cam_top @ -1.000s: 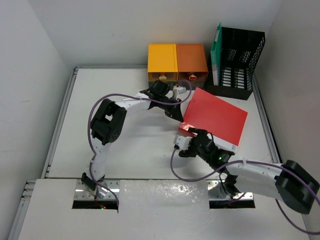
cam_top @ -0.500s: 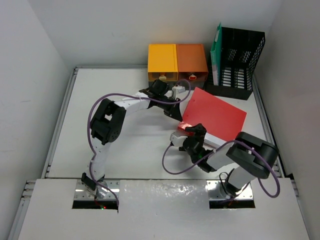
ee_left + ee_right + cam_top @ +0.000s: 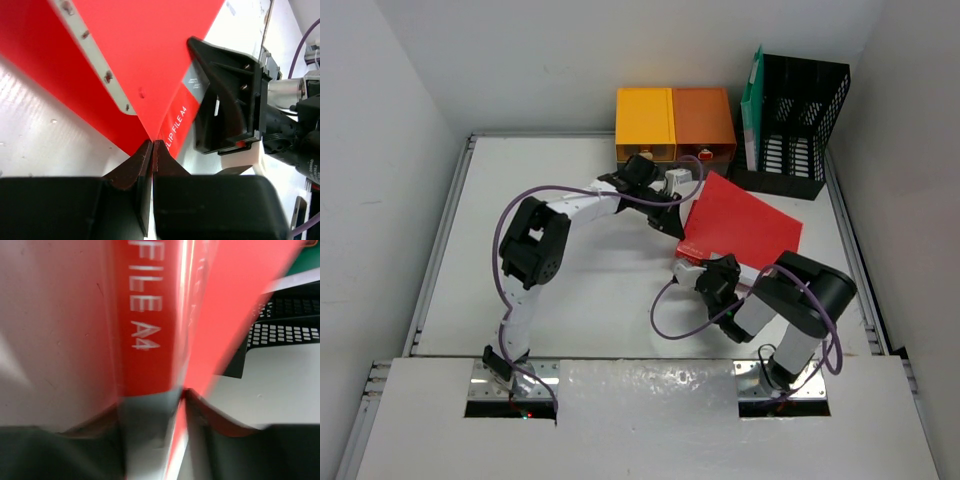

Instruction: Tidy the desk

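Desk [image 3: 470, 250]: the white top spans the view beneath both arms. Red clip file [image 3: 745, 235] sits right of centre on it, its cover tilted up at the far end. Your left gripper [image 3: 152, 145] is pinched tight on that cover's edge. Your right gripper [image 3: 152, 397] straddles the spine at the near end, but blur hides whether its fingers actually clamp it. Black mesh rack [image 3: 800, 115] stands at the far right corner.

back wall [image 3: 570, 50] white | left wall [image 3: 380, 150] white | right wall [image 3: 915, 130] white, shaded
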Controlling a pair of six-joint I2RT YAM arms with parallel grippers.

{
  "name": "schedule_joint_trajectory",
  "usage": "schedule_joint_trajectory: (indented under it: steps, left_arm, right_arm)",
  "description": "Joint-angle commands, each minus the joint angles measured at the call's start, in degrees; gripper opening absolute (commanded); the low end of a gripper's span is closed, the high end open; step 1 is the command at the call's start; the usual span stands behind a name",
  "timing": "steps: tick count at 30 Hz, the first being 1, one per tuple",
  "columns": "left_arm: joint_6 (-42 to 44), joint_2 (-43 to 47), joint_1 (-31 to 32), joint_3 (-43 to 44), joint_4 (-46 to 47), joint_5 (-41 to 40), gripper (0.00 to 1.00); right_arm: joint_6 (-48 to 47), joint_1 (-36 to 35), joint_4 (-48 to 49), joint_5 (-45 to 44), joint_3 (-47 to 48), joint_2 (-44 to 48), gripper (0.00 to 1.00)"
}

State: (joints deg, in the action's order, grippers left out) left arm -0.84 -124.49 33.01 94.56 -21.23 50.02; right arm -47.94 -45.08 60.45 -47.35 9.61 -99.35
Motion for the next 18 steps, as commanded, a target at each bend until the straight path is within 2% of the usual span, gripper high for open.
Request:
schedule_joint_trajectory:
  steps: [1, 3, 4, 7, 8, 9, 11, 15, 17, 18]
  left_arm:
    - [4.87, 1.53, -0.23, 3.25, -3.44, 2.71, 0.00]
    - [7.85, 1.96, -0.06, 4.48, -5.91, 2.11, 0.00]
    - [8.83, 2.66, 0.12, 4.66, -7.84, 1.58, 0.00]
    - [12.08, 4.59, 0.47, 4.49, -10.83, -1.84, 0.32]
    - [12.70, 5.13, 0.47, 4.49, -11.54, -3.16, 0.48]
    - [13.66, 5.65, 0.56, 4.58, -12.33, -5.70, 0.59]
    - [14.64, 7.58, 0.38, 5.27, -15.14, -8.70, 0.99]
    - [14.30, 15.73, -1.28, 5.37, -16.65, -17.04, 1.00]
    - [14.38, 19.09, -1.99, 5.72, -16.65, -20.21, 1.00]
    - [14.81, 22.50, -2.16, 5.81, -16.56, -25.01, 1.00]
  right_arm:
    - [3.45, 0.34, 0.67, 1.90, 0.24, 4.59, 0.28]
    - [5.39, 0.26, 0.02, 2.44, -0.20, 8.37, 0.04]
    - [5.58, 0.34, -0.15, 2.88, -0.38, 9.43, 0.01]
    - [5.58, 0.34, -3.13, 3.32, -0.12, 12.68, 0.00]
    - [5.84, 0.34, -4.18, 3.75, 0.32, 13.56, 0.00]
    - [6.71, 0.26, -5.24, 4.11, 0.41, 15.57, 0.00]
    - [8.03, 0.26, -9.89, 5.51, 1.20, 18.04, 0.00]
    - [14.79, 0.34, -26.29, 11.56, 4.27, 28.39, 0.00]
    - [16.65, 0.69, -28.97, 13.07, 5.16, 31.92, 0.00]
    - [18.39, 1.30, -30.81, 13.51, 5.33, 33.68, 0.00]
